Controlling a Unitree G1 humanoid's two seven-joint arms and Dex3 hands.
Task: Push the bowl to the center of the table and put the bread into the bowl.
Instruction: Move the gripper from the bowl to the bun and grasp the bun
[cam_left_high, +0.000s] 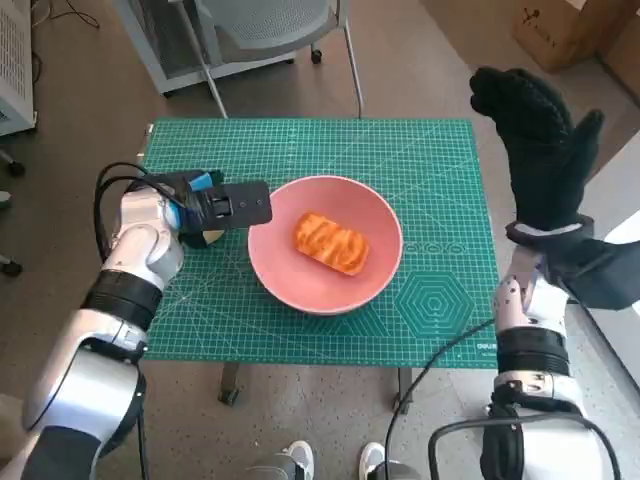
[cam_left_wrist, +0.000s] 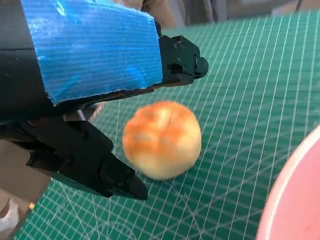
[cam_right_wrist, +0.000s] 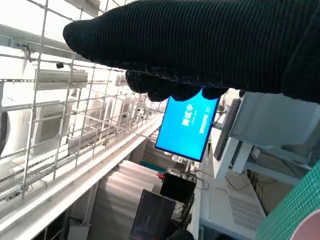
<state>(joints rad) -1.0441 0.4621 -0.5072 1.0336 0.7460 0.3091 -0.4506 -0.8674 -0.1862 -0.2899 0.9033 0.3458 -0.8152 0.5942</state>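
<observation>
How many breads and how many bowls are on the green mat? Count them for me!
Breads: 2, a long one inside the bowl and a round one on the mat by the left hand.
Bowls: 1, pink.
Total: 3 things.

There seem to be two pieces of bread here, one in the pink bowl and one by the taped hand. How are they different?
The bread in the bowl is elongated with darker streaks; the round bun is plump and domed. The first lies inside the pink bowl; the bun sits on the green mat, between the fingers of the left hand. Both are golden-brown.
</observation>
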